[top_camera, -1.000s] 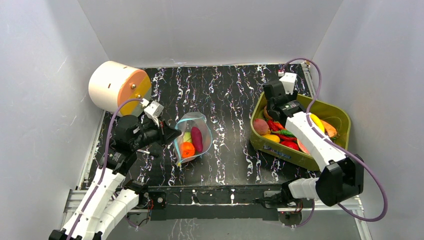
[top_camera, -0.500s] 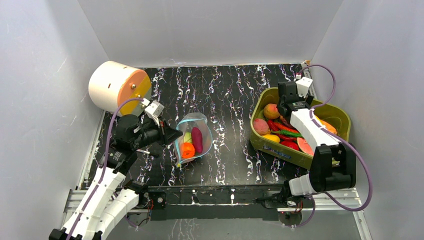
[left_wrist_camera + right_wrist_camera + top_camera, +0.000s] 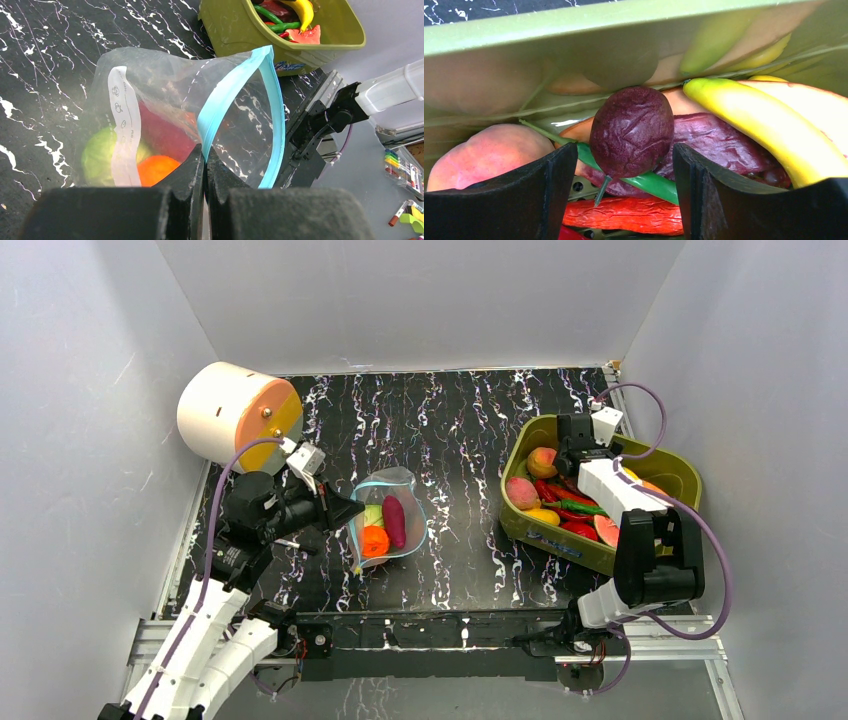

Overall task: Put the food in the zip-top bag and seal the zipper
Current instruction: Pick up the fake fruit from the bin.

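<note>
Food [image 3: 565,510] lies in two places: an orange [image 3: 155,170], a green cabbage [image 3: 95,155] and a purple sweet potato [image 3: 394,520] are inside the zip-top bag [image 3: 388,502], which lies on the black marbled table [image 3: 460,440] left of centre, while the rest fills the olive-green bin [image 3: 560,542] at the right. The bag's mouth gapes, its zipper [image 3: 235,84] unsealed (the two teal strips stand well apart). The left gripper [image 3: 205,150] is clamped tight on the near strip. Inside the bin, the right gripper [image 3: 624,155] has its jaws spread wide to either side of a dark purple wrinkled fruit [image 3: 631,127], with a peach [image 3: 484,152] on one side, a banana [image 3: 764,125] on the other and a red pepper [image 3: 624,216] below.
</note>
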Action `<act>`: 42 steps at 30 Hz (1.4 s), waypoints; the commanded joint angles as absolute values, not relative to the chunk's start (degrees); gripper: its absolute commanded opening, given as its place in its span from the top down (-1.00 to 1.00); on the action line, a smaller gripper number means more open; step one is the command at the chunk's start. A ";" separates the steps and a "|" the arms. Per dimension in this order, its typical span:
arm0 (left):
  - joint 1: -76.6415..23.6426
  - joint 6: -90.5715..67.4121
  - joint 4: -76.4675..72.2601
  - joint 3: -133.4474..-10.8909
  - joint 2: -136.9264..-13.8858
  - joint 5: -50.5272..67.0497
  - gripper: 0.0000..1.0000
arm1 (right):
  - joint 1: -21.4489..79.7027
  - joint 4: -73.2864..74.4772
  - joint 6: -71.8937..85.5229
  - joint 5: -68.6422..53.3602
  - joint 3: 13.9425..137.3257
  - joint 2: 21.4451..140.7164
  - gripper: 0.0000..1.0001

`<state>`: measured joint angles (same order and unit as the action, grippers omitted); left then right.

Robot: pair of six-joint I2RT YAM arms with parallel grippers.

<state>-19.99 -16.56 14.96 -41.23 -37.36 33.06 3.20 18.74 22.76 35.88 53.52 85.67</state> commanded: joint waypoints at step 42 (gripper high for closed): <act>-20.09 -15.60 12.53 -44.10 -38.18 28.77 1.00 | 8.28 29.26 19.88 25.96 60.79 66.43 0.24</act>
